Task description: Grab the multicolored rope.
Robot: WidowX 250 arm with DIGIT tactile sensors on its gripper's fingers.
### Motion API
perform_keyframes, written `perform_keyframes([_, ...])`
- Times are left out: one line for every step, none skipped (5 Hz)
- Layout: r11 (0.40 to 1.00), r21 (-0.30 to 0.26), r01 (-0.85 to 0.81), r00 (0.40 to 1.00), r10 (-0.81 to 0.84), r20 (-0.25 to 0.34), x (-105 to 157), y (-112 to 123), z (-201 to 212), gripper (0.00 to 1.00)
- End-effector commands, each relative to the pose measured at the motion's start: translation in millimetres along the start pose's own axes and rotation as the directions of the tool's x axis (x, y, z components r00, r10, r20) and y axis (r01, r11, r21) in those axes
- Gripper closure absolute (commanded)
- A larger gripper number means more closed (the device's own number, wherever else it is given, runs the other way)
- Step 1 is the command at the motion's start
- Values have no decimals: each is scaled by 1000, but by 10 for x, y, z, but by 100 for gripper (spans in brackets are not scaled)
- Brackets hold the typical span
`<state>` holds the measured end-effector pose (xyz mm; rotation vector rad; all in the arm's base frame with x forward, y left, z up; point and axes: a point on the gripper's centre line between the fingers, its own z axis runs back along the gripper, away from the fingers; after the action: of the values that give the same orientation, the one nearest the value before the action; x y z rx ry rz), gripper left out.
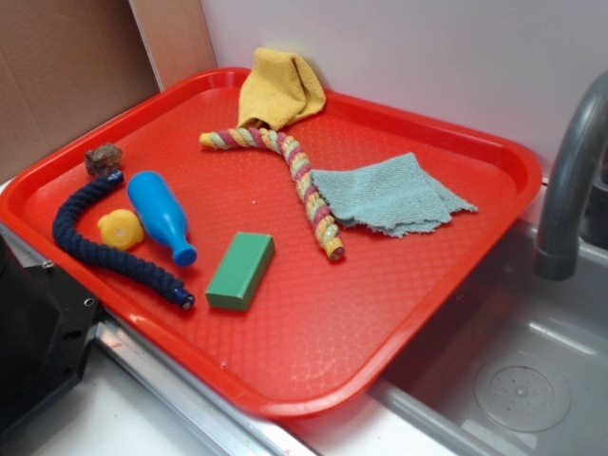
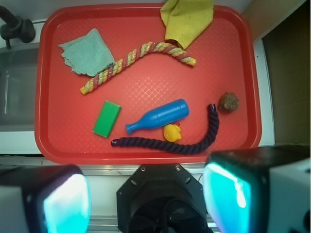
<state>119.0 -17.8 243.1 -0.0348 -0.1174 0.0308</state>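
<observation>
The multicolored rope [image 1: 296, 176] [image 2: 136, 59], twisted from yellow, pink-red and pale green strands, lies curved across the middle of the red tray [image 1: 313, 351] [image 2: 146, 153]. One part lies against the yellow cloth [image 1: 279, 87] [image 2: 186, 19]; its other part runs along the teal cloth [image 1: 389, 195] [image 2: 88, 52]. In the wrist view my gripper [image 2: 146, 199] hovers high above the tray's near edge, far from the rope, open, with nothing between its cyan-lit fingers [image 2: 65, 204]. The gripper itself does not show in the exterior view.
On the tray lie a dark navy rope [image 1: 100, 249] [image 2: 175, 143], a blue bottle [image 1: 161, 217] [image 2: 158, 116], a yellow duck [image 1: 121, 229] [image 2: 171, 132], a green block [image 1: 241, 271] [image 2: 107, 119] and a brown lump [image 1: 103, 160] [image 2: 228, 102]. A sink with grey faucet [image 1: 570, 180] adjoins the tray.
</observation>
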Motion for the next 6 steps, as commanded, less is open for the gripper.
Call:
perform_keyframes([1000, 0, 0, 1000, 0, 0, 0, 0, 0, 0])
perform_keyframes([973, -31, -227, 970, 229, 86, 456, -47, -391, 0])
perform_keyframes([928, -23, -372, 917, 371, 148, 947, 55, -644, 0])
perform_keyframes([892, -117, -436, 891, 446, 84, 1258, 166, -1078, 0])
perform_keyframes([867, -50, -496, 865, 499, 52, 1370, 211, -1400, 0])
perform_keyframes([845, 2, -535, 845, 535, 30, 1409, 238, -1765, 0])
